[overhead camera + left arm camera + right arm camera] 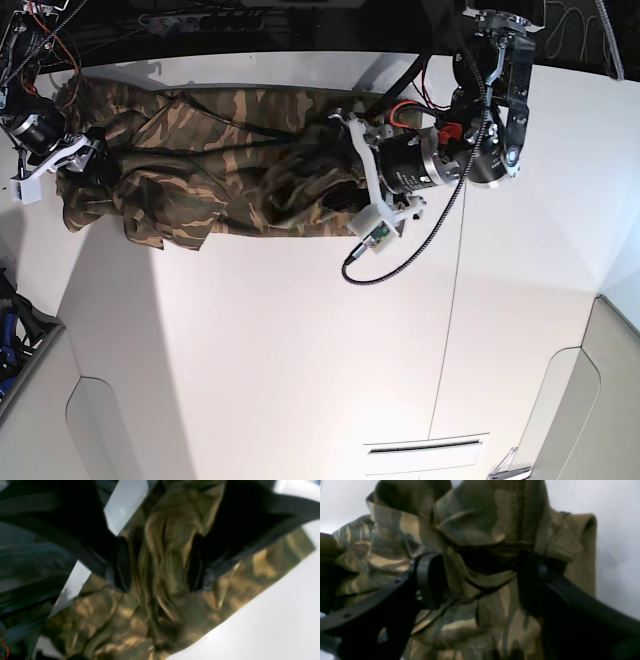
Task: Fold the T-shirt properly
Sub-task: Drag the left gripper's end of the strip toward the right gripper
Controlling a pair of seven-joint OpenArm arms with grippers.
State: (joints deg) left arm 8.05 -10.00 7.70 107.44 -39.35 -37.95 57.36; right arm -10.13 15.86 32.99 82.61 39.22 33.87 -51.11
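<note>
T-shirt (200, 170) bunched between both wide-spread grippers: left gripper (160, 565), right gripper (480, 580).

1. A white bench (300, 340) fills most of the base view, its surface smooth and matte.
2. A thin straight seam (452, 330) runs down the bench right of centre.
3. Near the lower edge a narrow horizontal slot (425, 447) is cut into the white surface.
4. Two rounded, slightly greyer panel outlines show at the lower left (120, 440) and the lower right (570, 410).
5. Beyond the bench's far edge the background (250, 25) is dark, with black cables (570, 30) hanging at the upper right.
6. Light is even and soft; a faint shadow band slants across the left part of the bench.
7. Both wrist views show the same plain white surface only at the edges, around the camouflage cloth.
</note>
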